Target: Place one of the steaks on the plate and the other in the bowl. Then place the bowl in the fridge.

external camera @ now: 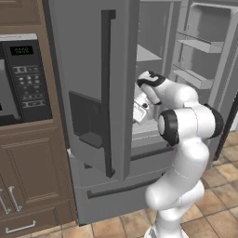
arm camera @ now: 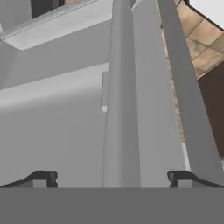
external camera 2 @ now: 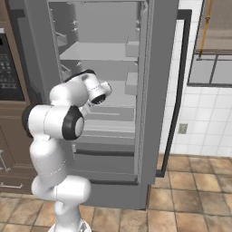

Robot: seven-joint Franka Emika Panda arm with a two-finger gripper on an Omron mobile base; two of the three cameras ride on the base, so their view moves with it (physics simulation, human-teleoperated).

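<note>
The grey fridge (external camera: 88, 56) stands with its left door partly open and its right door (external camera: 204, 51) swung open, so the bare inner shelves (external camera 2: 97, 52) show. My arm reaches into the open compartment at middle-shelf height. My gripper (external camera: 138, 110) (external camera 2: 108, 87) is just inside the opening, above a shelf. In the hand view the gripper (arm camera: 111, 179) is open, its fingertips (arm camera: 43, 178) spread wide with nothing between them, facing grey fridge walls (arm camera: 61, 122). The steaks, the plate and the bowl are out of view.
A black microwave panel (external camera: 28, 74) sits in brown wood cabinets (external camera: 32, 172) left of the fridge. The right door's dark handle (external camera 2: 177, 90) juts out on the right. Beyond it are a tiled floor (external camera 2: 190, 190), a white tile wall and a window (external camera 2: 213, 68).
</note>
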